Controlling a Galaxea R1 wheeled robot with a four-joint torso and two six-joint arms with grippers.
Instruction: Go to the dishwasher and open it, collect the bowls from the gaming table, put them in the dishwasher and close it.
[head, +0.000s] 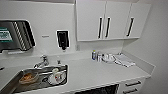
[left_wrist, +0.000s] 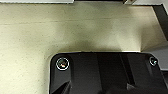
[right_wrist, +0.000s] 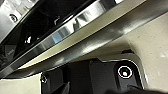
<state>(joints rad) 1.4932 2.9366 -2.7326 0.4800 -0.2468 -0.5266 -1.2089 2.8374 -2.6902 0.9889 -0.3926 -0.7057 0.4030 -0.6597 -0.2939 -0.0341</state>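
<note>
I'm facing a white kitchen counter (head: 95, 72). The steel sink (head: 15, 86) at near left holds a brown bowl (head: 28, 78) and a white plate (head: 57, 77). White wall cabinets with dark handles (head: 107, 20) hang above. The silver-grey dishwasher (head: 100, 90) sits under the counter's near edge; its dark interior and shiny metal edge (right_wrist: 82, 35) are close to my right wrist. My left wrist looks at pale speckled floor (left_wrist: 62, 32). Can't tell either gripper's opening or any hold.
</note>
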